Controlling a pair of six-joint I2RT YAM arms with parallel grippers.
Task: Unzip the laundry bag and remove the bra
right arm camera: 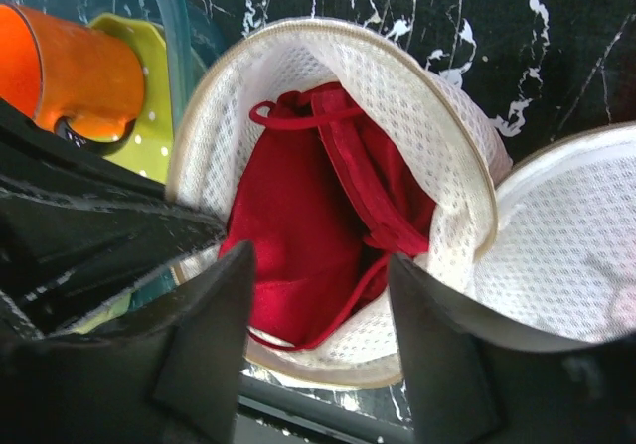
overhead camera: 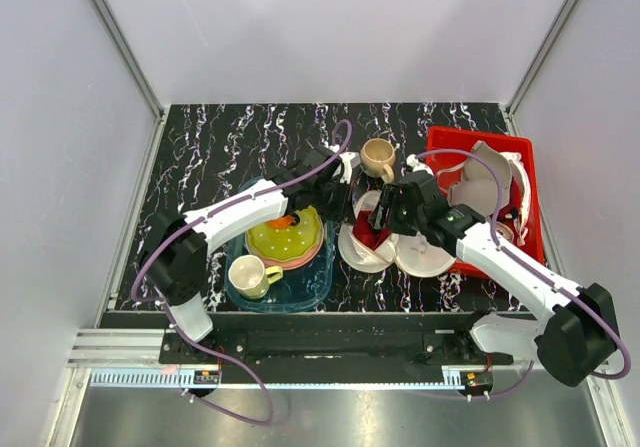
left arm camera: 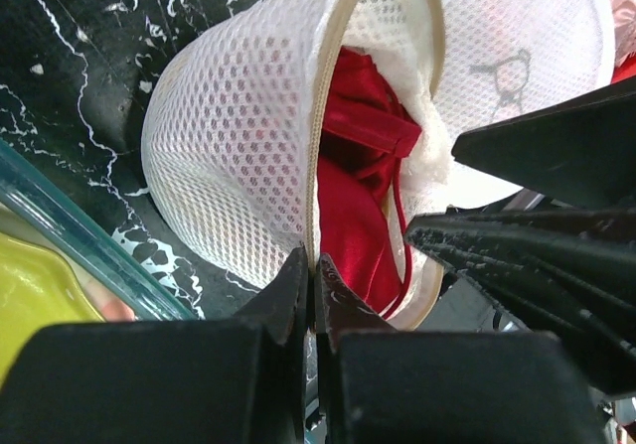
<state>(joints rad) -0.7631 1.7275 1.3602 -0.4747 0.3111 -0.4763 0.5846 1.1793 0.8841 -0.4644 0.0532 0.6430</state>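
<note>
The laundry bag (left arm camera: 229, 126) is unzipped on the black table, its two white mesh halves spread apart; the right half bears the black line drawing (left arm camera: 502, 72). A red garment with thin straps (right arm camera: 298, 225) lies in the left half. No peach-orange bra shows. My left gripper (left arm camera: 313, 265) is shut on the beige rim of the half that holds the red garment. My right gripper (right arm camera: 318, 265) is open, its fingers straddling the red garment just above it. From above, both grippers are at the bag's left half.
A teal tray (overhead camera: 285, 285) on the left holds a yellow-green plate (overhead camera: 285, 235), an orange cup (right arm camera: 70, 76) and a pale mug (overhead camera: 250, 275). A beige mug (overhead camera: 377, 157) stands behind the bag. A red bin (overhead camera: 535, 222) with white and pink fabric is on the right.
</note>
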